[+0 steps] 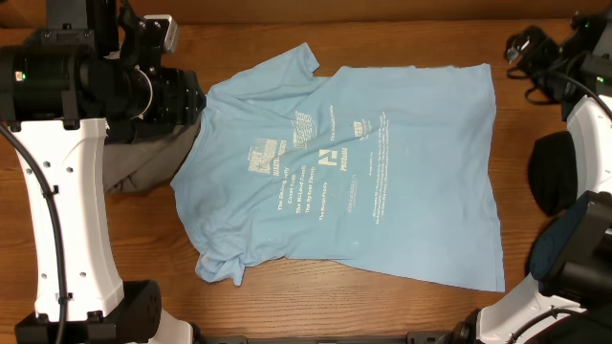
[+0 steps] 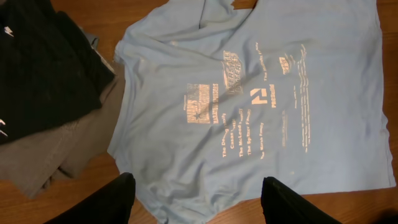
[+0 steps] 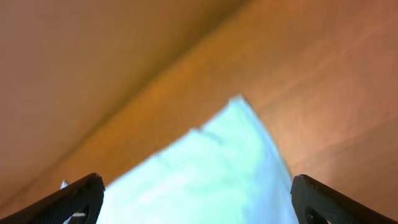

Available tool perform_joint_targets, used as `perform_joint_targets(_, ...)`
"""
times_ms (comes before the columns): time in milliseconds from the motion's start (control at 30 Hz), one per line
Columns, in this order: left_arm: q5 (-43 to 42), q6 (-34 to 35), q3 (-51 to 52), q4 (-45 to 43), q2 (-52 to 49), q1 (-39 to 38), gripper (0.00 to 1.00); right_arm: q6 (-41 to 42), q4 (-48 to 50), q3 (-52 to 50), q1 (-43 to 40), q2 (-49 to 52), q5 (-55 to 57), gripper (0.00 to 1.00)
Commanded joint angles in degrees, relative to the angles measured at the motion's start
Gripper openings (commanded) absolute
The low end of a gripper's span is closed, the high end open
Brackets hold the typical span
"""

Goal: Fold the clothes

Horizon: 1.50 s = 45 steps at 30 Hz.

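Note:
A light blue T-shirt [image 1: 354,162] with white lettering lies spread flat across the wooden table, print side up, and also fills the left wrist view [image 2: 261,106]. Its lower left sleeve [image 1: 220,268] is crumpled. My left gripper [image 2: 199,186] hangs open well above the shirt's sleeve edge, with nothing between its fingers. At the shirt's left sits a stack of clothes: a black piece with small white lightning-bolt marks [image 2: 43,68] on a grey garment [image 2: 68,155]. My right gripper [image 3: 198,186] stands wide open over a corner of the shirt [image 3: 230,162], holding nothing.
The left arm [image 1: 86,76] covers most of the clothes stack from above; only the grey garment [image 1: 134,167] shows. The right arm's dark links [image 1: 559,172] stand along the right edge. Bare wood [image 1: 316,306] runs along the front of the table.

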<state>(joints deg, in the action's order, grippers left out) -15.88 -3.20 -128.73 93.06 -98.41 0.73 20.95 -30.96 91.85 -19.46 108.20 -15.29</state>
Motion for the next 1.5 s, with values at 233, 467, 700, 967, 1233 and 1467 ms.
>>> perform_joint_targets(233, 2.47, -3.23, -0.68, 1.46, 2.99, -0.11, 0.63, -2.12, -19.08, 0.48, -1.25, -9.79, -4.39, 1.00)
perform_joint_targets(467, 15.15, 5.33, -0.68, 3.02, 9.33, 0.02, 0.69, -0.35, -39.52, 0.13, -1.25, -12.81, 1.09, 0.98)
perform_joint_targets(700, 20.55, 14.16, 2.05, 3.74, 12.96, 0.04, 0.79, 0.31, -47.12, -11.69, -1.22, -12.74, 6.93, 0.95)
perform_joint_targets(967, 23.58, 17.59, 9.77, 3.74, 12.92, 3.30, 0.85, 6.16, -34.73, -34.40, -3.67, -12.74, 7.61, 0.78)
perform_joint_targets(1233, 22.67, 17.40, 17.25, 3.23, 12.92, 8.31, 0.90, 13.77, -23.78, -46.82, -5.84, -12.74, 7.96, 0.72)
perform_joint_targets(1467, 19.87, 17.40, 25.35, -0.61, 12.85, 8.35, 0.92, 14.01, -23.78, -46.95, -6.29, -12.94, 9.53, 0.04)
